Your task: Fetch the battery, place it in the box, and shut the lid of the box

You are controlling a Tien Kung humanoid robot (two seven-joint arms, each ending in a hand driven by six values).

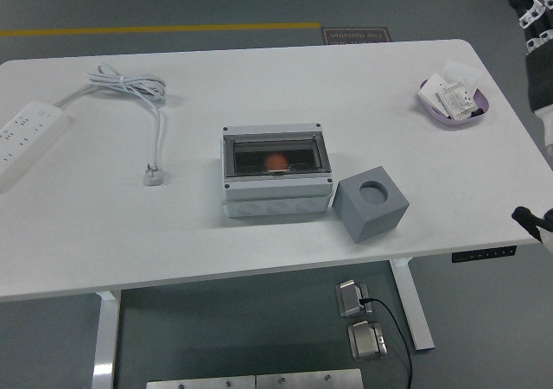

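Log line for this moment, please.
box: lid shut, orange item inside | right robot hand: off table, empty | left: not in view

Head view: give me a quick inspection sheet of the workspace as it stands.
Surface: white table, mostly bare, near edge unobstructed.
Job's things: grey box at the centre, its clear lid down; an orange object shows through it. Cannot tell if it is the battery.
Clutter: grey cube with a round hole just right of the box; purple dish of small white items at the far right.
Hands: right hand raised at the picture's upper right edge, off the table, holding nothing; left not in view.
Cables: white power strip at the left edge, its cord coiled, plug lying loose.
Surroundings: grey floor, yellow line, floor boxes under the table; no person seen.
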